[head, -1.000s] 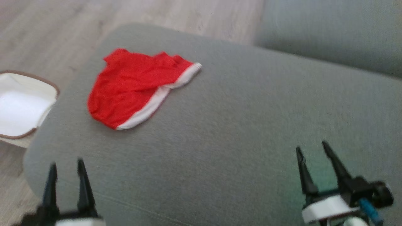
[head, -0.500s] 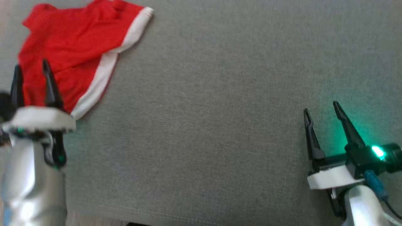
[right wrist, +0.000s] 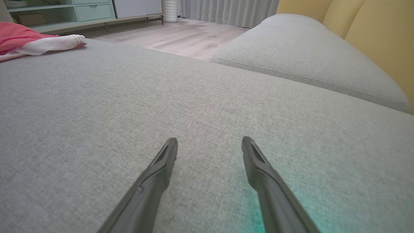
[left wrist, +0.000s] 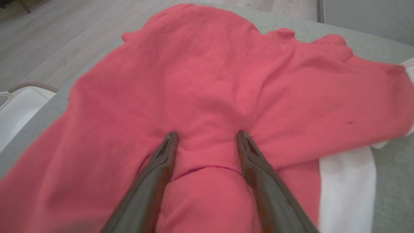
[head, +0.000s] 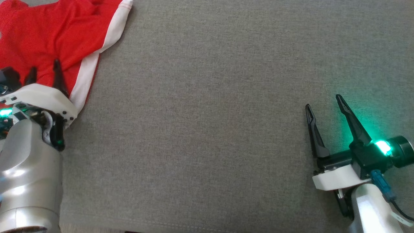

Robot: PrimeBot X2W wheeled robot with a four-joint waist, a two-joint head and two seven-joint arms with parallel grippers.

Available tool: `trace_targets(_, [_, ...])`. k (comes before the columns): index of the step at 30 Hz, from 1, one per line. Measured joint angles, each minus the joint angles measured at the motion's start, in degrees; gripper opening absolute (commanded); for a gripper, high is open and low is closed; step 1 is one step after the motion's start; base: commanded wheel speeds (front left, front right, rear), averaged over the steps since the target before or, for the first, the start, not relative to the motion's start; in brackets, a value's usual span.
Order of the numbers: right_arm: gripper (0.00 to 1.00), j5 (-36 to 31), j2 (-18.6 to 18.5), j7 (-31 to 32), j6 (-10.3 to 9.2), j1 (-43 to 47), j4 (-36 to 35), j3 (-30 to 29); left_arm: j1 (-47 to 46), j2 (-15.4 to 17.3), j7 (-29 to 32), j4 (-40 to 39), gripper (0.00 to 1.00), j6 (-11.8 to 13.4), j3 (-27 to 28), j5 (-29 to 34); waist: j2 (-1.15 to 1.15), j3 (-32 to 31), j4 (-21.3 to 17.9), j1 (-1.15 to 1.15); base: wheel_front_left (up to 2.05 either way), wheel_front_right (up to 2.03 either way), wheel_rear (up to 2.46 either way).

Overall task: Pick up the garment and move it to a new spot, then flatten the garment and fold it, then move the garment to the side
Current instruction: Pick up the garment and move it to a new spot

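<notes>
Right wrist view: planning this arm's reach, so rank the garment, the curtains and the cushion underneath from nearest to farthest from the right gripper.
1. The cushion, directly beneath the right gripper.
2. The garment, upper left, on that cushion.
3. The curtains, top, across the room.

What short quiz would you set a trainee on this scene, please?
1. True or false: the left gripper is shut on the red garment.
2. The right gripper hangs over: A the garment, B the bare grey cushion, C the floor.
3. Fill in: the garment's edge band is coloured ___.

Key
1. False: its jaws stand open, with the fingers low over the cloth.
2. B.
3. White.
</notes>
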Motion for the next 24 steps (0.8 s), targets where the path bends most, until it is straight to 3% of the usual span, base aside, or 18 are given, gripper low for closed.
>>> trace_targets(1, [1.00,0.0,0.0,0.0,0.00,0.0,0.0,0.0,-0.5,0.1,-0.5,1.0,0.00,0.0,-0.1,0.0,0.00,-0.1,-0.1,0.00,0.00,0.00,0.00])
trace_targets(8, [1.00,0.6,0.0,0.1,0.00,0.1,1.5,-0.3,-1.3,0.4,-4.5,3.9,0.00,-1.0,-2.0,-1.3,0.00,-1.8,-0.3,0.01,0.00,0.00,0.00])
trace_targets(12, [1.00,1.6,0.3,0.1,0.00,0.1,2.7,-0.1,-1.0,-0.3,-7.8,-0.6,0.00,-1.1,-2.5,-4.2,0.00,-3.8,-0.4,0.00,0.00,0.00,0.00])
trace_targets(15, [1.00,2.4,0.5,0.1,0.00,0.1,3.8,0.3,0.2,-1.8,-7.7,-8.7,0.00,-1.1,-6.4,-6.5,0.00,-5.7,-0.7,0.00,0.00,0.00,0.00])
trace_targets(18, [1.00,3.6,0.9,0.1,0.00,0.1,5.1,1.3,4.6,-3.3,-3.9,-20.3,0.00,-1.1,-12.9,-10.5,0.00,-8.0,-1.4,0.00,0.00,0.00,0.00])
trace_targets(24, [1.00,7.7,1.3,0.1,0.00,0.1,5.2,3.3,16.4,-1.7,6.4,-46.0,0.00,-1.5,-19.8,-15.5,0.00,-11.1,-5.5,0.00,0.00,0.00,0.00])
